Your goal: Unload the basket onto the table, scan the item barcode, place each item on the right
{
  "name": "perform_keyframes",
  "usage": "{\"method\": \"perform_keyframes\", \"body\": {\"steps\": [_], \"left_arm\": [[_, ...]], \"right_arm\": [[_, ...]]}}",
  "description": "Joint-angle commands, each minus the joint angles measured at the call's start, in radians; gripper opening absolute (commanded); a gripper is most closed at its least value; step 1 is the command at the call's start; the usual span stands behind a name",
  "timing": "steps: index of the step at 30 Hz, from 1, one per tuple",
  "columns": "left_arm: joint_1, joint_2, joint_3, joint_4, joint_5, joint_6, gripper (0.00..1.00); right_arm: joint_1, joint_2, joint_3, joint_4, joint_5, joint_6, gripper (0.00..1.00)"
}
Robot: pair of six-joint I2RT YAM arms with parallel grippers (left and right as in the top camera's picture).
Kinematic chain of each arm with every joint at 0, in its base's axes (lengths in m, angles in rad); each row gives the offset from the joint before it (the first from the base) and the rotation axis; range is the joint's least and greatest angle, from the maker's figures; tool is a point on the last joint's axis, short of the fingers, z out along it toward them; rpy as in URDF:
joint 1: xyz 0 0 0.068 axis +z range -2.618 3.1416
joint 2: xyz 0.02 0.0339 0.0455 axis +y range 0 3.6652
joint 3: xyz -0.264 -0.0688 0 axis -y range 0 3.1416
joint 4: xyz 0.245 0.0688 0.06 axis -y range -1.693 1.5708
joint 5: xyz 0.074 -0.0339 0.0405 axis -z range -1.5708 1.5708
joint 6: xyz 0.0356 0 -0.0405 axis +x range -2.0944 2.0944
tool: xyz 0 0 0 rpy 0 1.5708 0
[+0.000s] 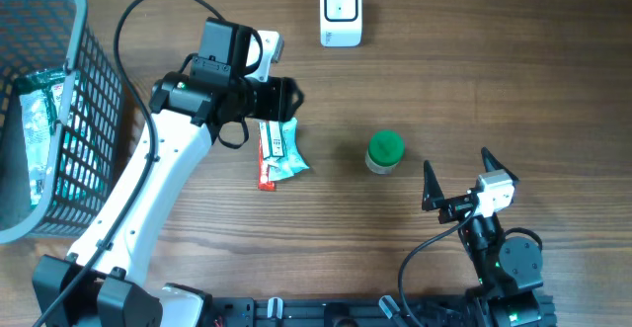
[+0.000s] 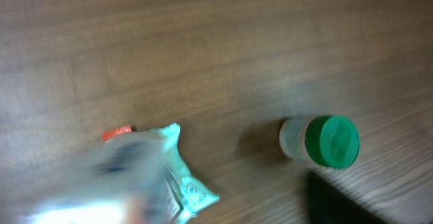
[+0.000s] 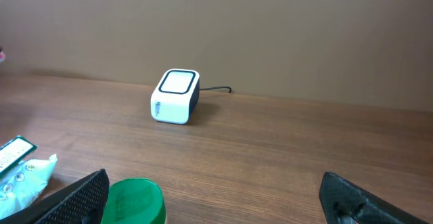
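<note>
the snack packet lies flat on the surface left of its middle, its far end under the left end effector. those fingers are apart above the packet, not pinching it. the white scanner stands near the far edge. a green-lidded jar stands near the middle, apart from the packet. the right end effector hovers toward the near edge, fingers spread wide, nothing between them. a mesh basket sits at the far left corner.
</note>
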Motion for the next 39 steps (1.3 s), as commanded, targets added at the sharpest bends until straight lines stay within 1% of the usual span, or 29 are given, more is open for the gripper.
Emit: {"method": "perform_keyframes", "body": {"steps": [1, 2, 3, 4, 16, 21, 26, 29, 32, 35, 36, 37, 38, 39], "left_arm": [[-0.001, 0.007, -0.002, -0.001, 0.007, -0.042, 0.04], [-0.001, 0.011, -0.002, -0.001, 0.000, -0.045, 0.15], [-0.001, 0.015, -0.002, -0.001, -0.002, -0.044, 0.94], [-0.001, 0.020, -0.002, -0.001, -0.008, -0.044, 1.00], [-0.002, 0.060, -0.005, -0.031, -0.007, -0.046, 1.00], [0.001, 0.069, -0.005, -0.031, -0.008, -0.149, 1.00], [0.047, 0.068, -0.004, -0.061, -0.021, -0.420, 1.00], [0.053, 0.067, -0.005, -0.112, -0.047, -0.426, 1.00], [0.052, 0.067, -0.005, -0.119, -0.060, -0.426, 1.00], [0.052, 0.067, -0.005, -0.182, -0.060, -0.422, 1.00], [0.052, 0.067, -0.005, -0.199, -0.060, -0.423, 0.91], [0.052, 0.067, -0.005, -0.206, -0.060, -0.423, 0.48], [0.052, 0.067, -0.005, -0.215, -0.060, -0.423, 0.20], [0.052, 0.067, -0.005, -0.224, -0.060, -0.424, 0.04]], "right_arm": [[-0.004, 0.002, 0.000, 0.005, 0.017, -0.012, 1.00], [-0.004, 0.002, 0.000, 0.005, 0.017, -0.012, 1.00], [-0.004, 0.002, 0.000, 0.005, 0.017, -0.012, 1.00], [-0.004, 0.002, 0.000, 0.005, 0.017, -0.012, 1.00], [-0.004, 0.002, 0.000, 0.005, 0.017, -0.012, 0.99], [-0.004, 0.002, 0.000, 0.005, 0.017, -0.012, 1.00], [-0.004, 0.002, 0.000, 0.005, 0.017, -0.012, 1.00], [-0.004, 0.002, 0.000, 0.005, 0.017, -0.012, 1.00], [-0.004, 0.002, 0.000, 0.005, 0.017, -0.012, 1.00], [-0.004, 0.002, 0.000, 0.005, 0.017, -0.012, 1.00], [-0.004, 0.002, 0.000, 0.005, 0.017, -0.012, 1.00], [-0.004, 0.002, 0.000, 0.005, 0.017, -0.012, 1.00], [-0.004, 0.002, 0.000, 0.005, 0.017, -0.012, 1.00], [-0.004, 0.002, 0.000, 0.006, 0.018, -0.014, 1.00]]}}
